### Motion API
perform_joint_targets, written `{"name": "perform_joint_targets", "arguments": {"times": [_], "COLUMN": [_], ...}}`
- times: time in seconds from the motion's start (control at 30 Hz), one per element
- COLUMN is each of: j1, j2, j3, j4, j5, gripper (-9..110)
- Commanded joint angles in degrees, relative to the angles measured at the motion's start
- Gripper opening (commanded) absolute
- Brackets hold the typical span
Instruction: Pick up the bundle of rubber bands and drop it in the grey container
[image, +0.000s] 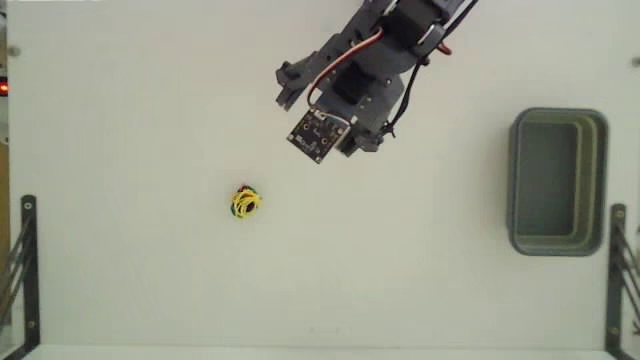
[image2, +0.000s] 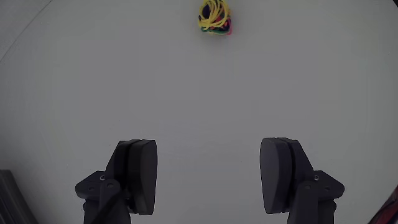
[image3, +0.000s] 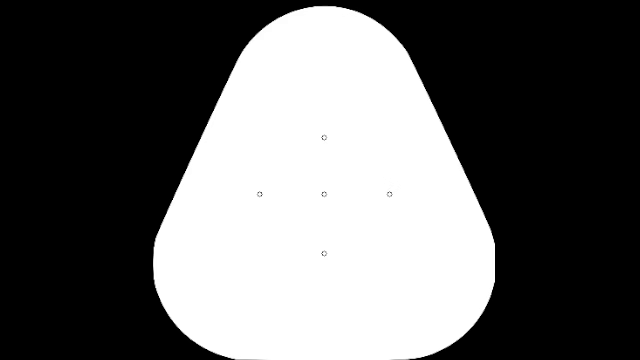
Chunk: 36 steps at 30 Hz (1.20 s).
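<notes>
A: Wrist view, item one: gripper (image2: 208, 177), jaws wide apart, holding nothing. Bundle of rubber bands (image2: 215, 17) lies well ahead on the table (image2: 93, 74).

B: Advice: advance until the jaws straddle it, lower, then close. Grey container (image: 557, 181) waits far right in the fixed view.

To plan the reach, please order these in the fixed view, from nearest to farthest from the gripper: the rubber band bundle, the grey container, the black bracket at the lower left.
1. Bundle of rubber bands, below-left of the gripper.
2. Grey container, far right.
3. Black bracket, lower-left edge.
</notes>
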Motion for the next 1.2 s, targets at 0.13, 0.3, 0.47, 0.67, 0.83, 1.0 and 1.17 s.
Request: {"name": "perform_joint_targets", "arguments": {"times": [0.13,0.3,0.47,0.67,0.83,1.0,1.17], "j1": [1.5,1.5,1.5,1.5,1.5,1.5,1.5], "j2": [2.0,0.5,-1.8,-4.8,-7.6,-10.3,-13.1], "j3": [0.3,0.1,-0.2,-0.8,-1.5,-2.2,-3.2], "j4": [1.1,-0.2,-2.2,-4.7,-6.8,-8.7,-10.5], "j5": [0.3,0.3,0.3,0.3,0.3,0.3,0.3], "gripper": [110,110,110,110,110,110,110]}}
